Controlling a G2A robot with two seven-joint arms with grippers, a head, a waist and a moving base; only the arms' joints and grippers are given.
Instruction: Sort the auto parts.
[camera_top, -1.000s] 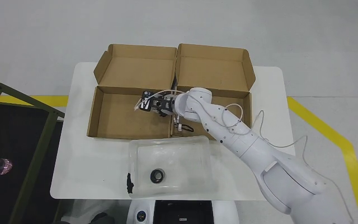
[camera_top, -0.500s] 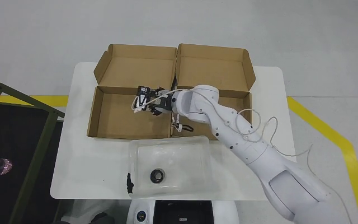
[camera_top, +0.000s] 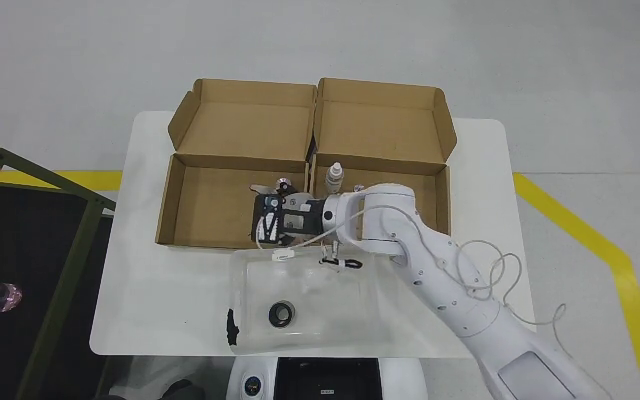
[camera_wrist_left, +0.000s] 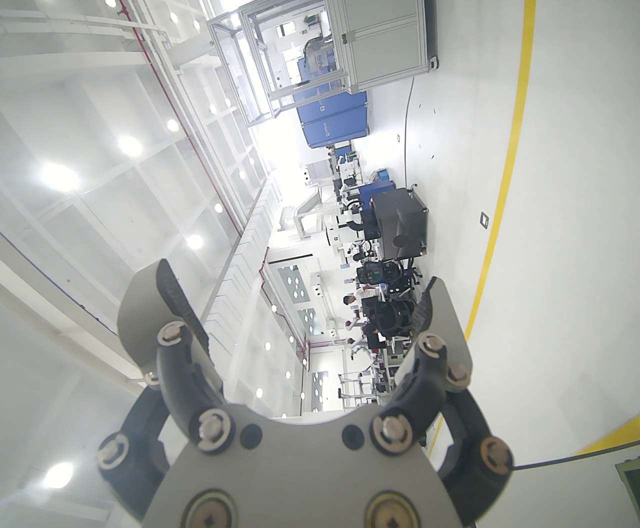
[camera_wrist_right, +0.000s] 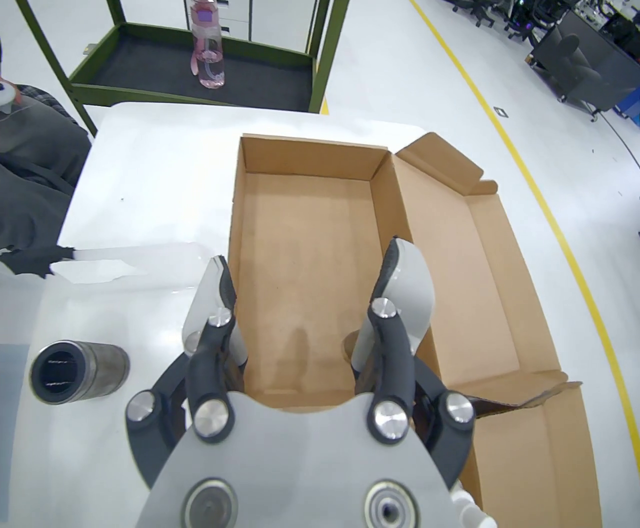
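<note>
The white bench (camera_top: 150, 300) is carrying two open cardboard boxes side by side, the left box (camera_top: 210, 210) and the right box (camera_top: 425, 185), with a clear bin (camera_top: 340, 320) lying just near of them. The right tool (camera_top: 268, 220) is hovering over the near right part of the left box, its fingers (camera_wrist_right: 400, 270) spreading wide and gripping nothing. The left tool (camera_wrist_left: 300, 295) is pointing out into the room, likewise gaping and empty. A metal sleeve (camera_top: 282, 315) is resting inside the bin, toward its near left. A small pale part (camera_top: 334, 178) is sitting in the right box, near its far left corner.
</note>
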